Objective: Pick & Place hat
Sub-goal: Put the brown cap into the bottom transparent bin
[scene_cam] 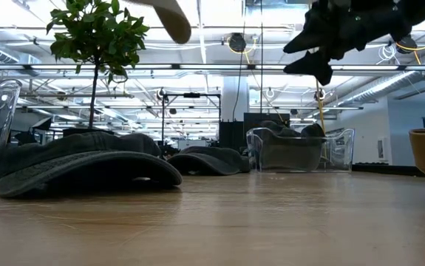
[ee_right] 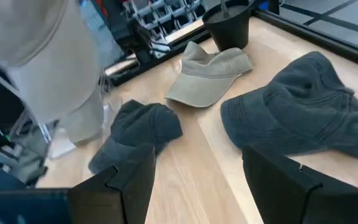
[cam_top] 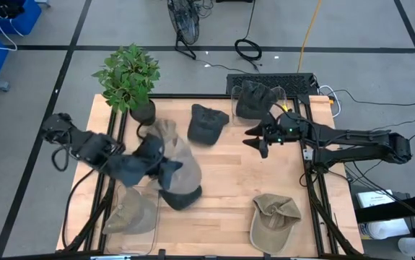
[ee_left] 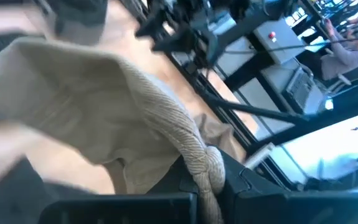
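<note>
My left gripper (cam_top: 156,165) is shut on a beige hat (cam_top: 184,167), held up over a dark hat (cam_top: 182,196) that lies on the table. The beige hat fills the left wrist view (ee_left: 85,106), and its edge shows at the top of the low view (scene_cam: 171,18). My right gripper (cam_top: 261,142) is open and empty above the table's far right part, and its fingers (ee_right: 135,180) stand apart. Another beige hat (ee_right: 210,74) lies in front of the plant pot. A second dark hat (cam_top: 207,123) lies at the far middle. My left gripper pinches a bunched fold of the beige hat's edge (ee_left: 205,163) between its two fingers, coming from the table's left side. The hat is lifted clear of the table and spreads out beyond the fingers, slack.
A potted plant (cam_top: 131,76) stands at the far left. A clear bin (cam_top: 258,97) at the far right holds a dark hat. A clear bin (cam_top: 131,213) at the near left holds a beige hat. One more beige hat (cam_top: 273,220) lies at the near right.
</note>
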Motion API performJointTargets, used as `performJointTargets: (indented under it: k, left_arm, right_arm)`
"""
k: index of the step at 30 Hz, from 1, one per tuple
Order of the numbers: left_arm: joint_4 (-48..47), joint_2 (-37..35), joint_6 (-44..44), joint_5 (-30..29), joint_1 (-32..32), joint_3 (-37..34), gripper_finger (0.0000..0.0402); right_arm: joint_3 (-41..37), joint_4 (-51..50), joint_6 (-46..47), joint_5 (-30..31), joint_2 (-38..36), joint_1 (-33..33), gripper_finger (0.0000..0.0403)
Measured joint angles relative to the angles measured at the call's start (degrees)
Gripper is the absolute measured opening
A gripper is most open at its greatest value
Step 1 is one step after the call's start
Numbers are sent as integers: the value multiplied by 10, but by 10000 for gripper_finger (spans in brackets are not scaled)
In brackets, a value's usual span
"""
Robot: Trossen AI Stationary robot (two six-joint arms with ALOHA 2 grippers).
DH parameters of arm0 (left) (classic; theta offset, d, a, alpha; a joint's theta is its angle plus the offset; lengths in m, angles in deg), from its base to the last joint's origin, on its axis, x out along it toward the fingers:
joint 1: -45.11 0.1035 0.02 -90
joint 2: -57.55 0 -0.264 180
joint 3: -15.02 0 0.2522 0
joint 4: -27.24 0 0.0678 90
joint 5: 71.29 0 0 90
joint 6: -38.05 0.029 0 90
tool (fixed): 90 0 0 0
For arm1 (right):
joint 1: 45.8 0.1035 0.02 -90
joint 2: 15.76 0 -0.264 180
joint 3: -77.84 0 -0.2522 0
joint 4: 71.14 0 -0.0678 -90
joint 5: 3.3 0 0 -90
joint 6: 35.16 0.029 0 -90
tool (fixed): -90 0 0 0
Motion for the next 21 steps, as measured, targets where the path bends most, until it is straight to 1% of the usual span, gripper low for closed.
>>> performJointTargets:
  k: [6, 12, 14, 17, 21]
  left_arm:
    - [-57, 1, -132, -12, -77, 0, 13]
    - [-135, 1, -261, -20, -131, 0, 13]
    - [-162, 1, -291, -9, -143, 0, 13]
    - [-197, 1, -326, 24, -156, 0, 13]
    - [-227, 1, -349, 71, -170, 0, 13]
  right_arm:
    - [-39, 76, 30, -1, 0, 0, 221]
    - [-46, 86, 48, -1, 0, 0, 221]
    - [-46, 86, 53, -2, 0, 0, 221]
    - [-46, 86, 73, -3, 0, 0, 221]
    - [-46, 86, 92, -1, 0, 0, 221]
